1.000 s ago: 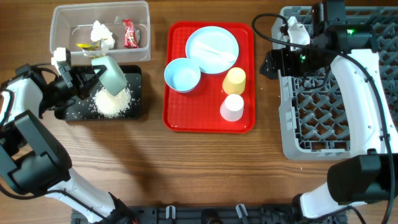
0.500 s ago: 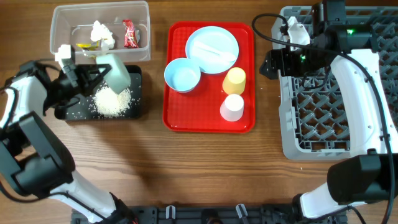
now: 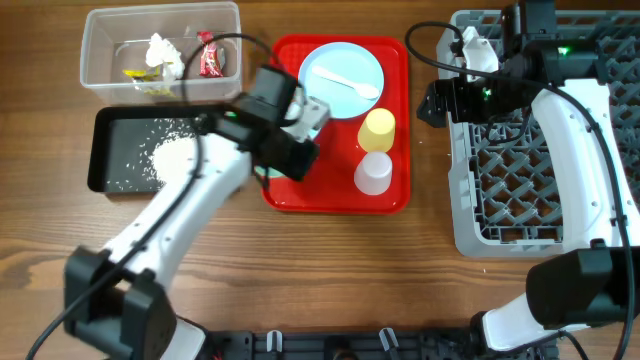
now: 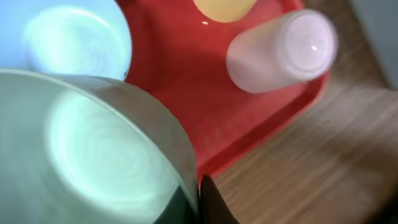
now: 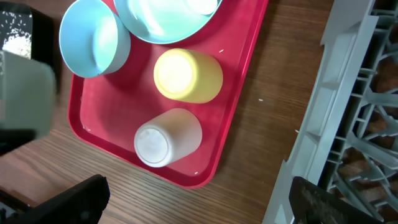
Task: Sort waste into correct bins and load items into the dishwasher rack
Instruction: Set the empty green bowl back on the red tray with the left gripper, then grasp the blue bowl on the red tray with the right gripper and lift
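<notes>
My left gripper (image 4: pixel 196 203) is shut on the rim of a pale blue-green bowl (image 4: pixel 93 155) and holds it over the near-left part of the red tray (image 3: pixel 335 198). In the overhead view the left gripper (image 3: pixel 285 150) covers both bowls. The second bowl (image 5: pixel 93 40) sits on the tray beside the blue plate (image 3: pixel 340 72), which carries the white spoon (image 3: pixel 356 86). The yellow cup (image 3: pixel 377 128) and the white cup (image 3: pixel 374 172) lie on the tray. Rice (image 3: pixel 170 155) lies in the black tray (image 3: pixel 110 150). My right gripper (image 5: pixel 202 205) is open and empty beside the rack (image 3: pixel 540 150).
The clear tub (image 3: pixel 100 45) at the back left holds a white tissue (image 3: pixel 162 50), a red wrapper (image 3: pixel 208 55) and a yellow wrapper (image 3: pixel 140 75). Bare wood lies between the red tray and the rack and along the front.
My left arm has swung right from the black tray to over the red tray, carrying the bowl. The rice stays on the black tray. The right arm has not moved.
</notes>
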You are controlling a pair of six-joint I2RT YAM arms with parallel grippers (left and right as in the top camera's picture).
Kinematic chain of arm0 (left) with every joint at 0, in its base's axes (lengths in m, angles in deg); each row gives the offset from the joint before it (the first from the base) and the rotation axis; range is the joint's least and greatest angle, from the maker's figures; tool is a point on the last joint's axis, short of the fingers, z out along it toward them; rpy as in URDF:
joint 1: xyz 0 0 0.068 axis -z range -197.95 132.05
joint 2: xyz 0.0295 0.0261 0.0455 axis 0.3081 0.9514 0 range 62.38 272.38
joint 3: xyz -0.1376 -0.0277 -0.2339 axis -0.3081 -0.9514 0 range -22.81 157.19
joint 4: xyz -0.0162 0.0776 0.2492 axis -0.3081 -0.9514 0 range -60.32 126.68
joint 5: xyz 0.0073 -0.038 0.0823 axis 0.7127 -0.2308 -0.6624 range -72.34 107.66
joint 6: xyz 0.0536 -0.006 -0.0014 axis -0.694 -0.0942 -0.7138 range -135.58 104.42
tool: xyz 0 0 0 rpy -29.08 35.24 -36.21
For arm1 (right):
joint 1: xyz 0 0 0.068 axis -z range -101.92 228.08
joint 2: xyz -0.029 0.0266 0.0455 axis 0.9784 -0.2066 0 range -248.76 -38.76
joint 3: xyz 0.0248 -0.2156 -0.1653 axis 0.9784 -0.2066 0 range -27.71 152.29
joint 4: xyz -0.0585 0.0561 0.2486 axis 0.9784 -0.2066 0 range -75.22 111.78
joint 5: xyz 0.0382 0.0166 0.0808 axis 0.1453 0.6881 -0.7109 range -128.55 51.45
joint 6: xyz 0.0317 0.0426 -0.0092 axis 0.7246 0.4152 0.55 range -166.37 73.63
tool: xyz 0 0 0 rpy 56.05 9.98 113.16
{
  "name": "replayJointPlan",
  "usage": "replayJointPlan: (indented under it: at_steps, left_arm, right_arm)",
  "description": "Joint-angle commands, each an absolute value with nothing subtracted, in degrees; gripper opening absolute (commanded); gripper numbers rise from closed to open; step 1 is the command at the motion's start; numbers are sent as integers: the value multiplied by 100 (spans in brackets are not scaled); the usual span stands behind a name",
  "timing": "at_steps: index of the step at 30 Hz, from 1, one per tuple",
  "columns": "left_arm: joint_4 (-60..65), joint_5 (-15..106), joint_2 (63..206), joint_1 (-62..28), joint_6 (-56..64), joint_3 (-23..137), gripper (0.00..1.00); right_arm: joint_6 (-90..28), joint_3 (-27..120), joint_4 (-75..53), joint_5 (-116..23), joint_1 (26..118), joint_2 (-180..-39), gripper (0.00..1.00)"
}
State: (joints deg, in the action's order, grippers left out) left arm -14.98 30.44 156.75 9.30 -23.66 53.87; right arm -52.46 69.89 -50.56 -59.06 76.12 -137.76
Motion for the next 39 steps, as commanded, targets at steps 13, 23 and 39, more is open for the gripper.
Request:
replayJointPlan:
  at_steps: [13, 23, 39]
  left_arm:
    - [-916, 2104, 17233, 1870, -1806, 5429, 4]
    - [-1791, 2098, 16984, 1717, -1181, 6205, 100]
    - [-2938, 2100, 15878, -1529, -464, 7328, 100]
  right_arm:
    - [-5224, 7005, -5045, -5889, 7605, -13648, 95]
    - [-5198, 7007, -4796, -6171, 7603, -13648, 93]
    - [-1648, 7011, -1148, -5421, 4915, -15254, 83]
